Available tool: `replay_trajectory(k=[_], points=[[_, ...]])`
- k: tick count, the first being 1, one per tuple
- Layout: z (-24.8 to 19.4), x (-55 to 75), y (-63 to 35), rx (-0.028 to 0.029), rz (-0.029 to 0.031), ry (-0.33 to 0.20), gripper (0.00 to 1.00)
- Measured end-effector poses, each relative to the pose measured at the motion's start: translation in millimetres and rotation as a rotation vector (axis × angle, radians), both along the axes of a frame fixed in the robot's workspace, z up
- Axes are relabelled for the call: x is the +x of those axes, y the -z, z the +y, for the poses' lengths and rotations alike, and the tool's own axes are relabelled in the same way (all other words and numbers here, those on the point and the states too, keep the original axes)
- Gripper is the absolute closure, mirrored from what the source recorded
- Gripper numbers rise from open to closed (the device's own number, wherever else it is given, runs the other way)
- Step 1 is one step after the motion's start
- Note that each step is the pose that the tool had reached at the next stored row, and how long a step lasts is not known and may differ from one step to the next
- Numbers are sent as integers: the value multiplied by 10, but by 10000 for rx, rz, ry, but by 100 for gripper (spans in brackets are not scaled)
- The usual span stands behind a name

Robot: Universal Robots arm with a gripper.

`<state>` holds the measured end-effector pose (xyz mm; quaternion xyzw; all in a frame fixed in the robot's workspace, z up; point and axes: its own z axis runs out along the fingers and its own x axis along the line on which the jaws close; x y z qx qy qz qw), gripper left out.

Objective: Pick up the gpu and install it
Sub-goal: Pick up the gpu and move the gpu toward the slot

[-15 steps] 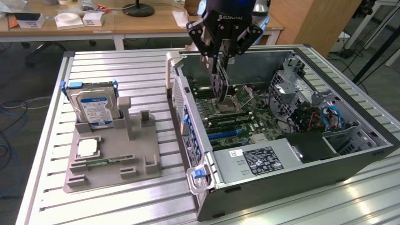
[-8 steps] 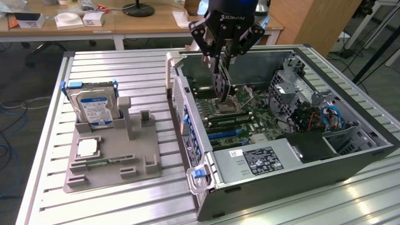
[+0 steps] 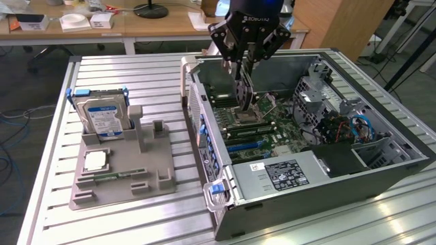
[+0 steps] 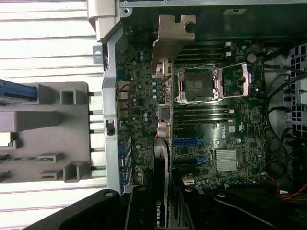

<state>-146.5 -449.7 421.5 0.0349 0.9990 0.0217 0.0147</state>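
While the black claw [image 3: 245, 60] pinches the thin, flat gpu [image 3: 244, 92] upright, the wrist view reveals its bent silver bracket [image 4: 171, 36].

Gripper [image 4: 160, 211] clamps gpu [image 4: 161, 158] edge-on, silver bracket [image 4: 172, 40] at the end farthest from the fingers. Motherboard [image 4: 225, 129] lies beneath the tool, CPU socket [image 4: 199, 84] just beside the card. Grey holder [image 4: 48, 120] sits outside the case wall [image 4: 111, 143].

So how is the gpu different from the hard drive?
The gpu is a thin dark card with a silver bracket; the hard drive is a boxy silver block with a blue-white label. The gpu hangs in the robot's jaws over the motherboard inside the computer case; the hard drive sits in the gray holder on the table. Both stand on edge.
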Motion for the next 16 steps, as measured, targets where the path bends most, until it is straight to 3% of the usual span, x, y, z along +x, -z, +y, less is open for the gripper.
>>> replay_trajectory(k=[16], points=[[0, 75, 0, 0, 0, 0, 74]])
